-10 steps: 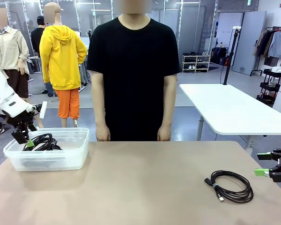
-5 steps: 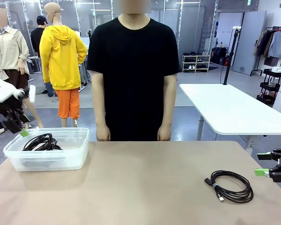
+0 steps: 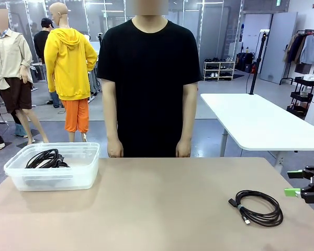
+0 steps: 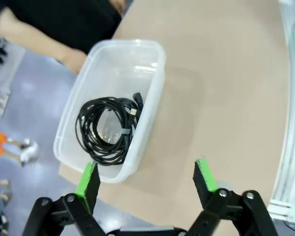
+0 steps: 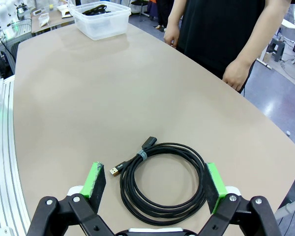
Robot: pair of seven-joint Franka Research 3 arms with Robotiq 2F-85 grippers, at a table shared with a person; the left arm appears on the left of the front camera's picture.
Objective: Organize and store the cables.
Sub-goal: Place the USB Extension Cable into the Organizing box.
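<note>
— Since the left hand had hung at the tub's rim a second before, what had changed?

— It had gone up and off to the left, out of the front camera's frame. Half a second before, it was already higher and farther out past the counter's left edge. From its own camera it looked down on the tub from well above, fingers spread wide with nothing between them.

— And the cable in there?

— One coiled cable lay flat on the tub's bottom, its plugs toward the end nearer the person. It had not shifted. The left hand was clear of it, touching neither the cord nor the plastic.

— Where did the tub sit?

— Near the far left corner of the counter, same as before.

— What about the other side?

— Nothing had moved. The right hand waited at the counter's right edge, its green pads as far apart as the left's, empty.

— And the cable there?

— A second coil lay flat on the counter near that right edge, on the robot's side, with one plug pointing toward the middle and the other toward the robot. In the wrist camera it showed between the two pads. From the front it lay just beside the hand, apart from it.

— Any contact?

— None that I could see.
</note>
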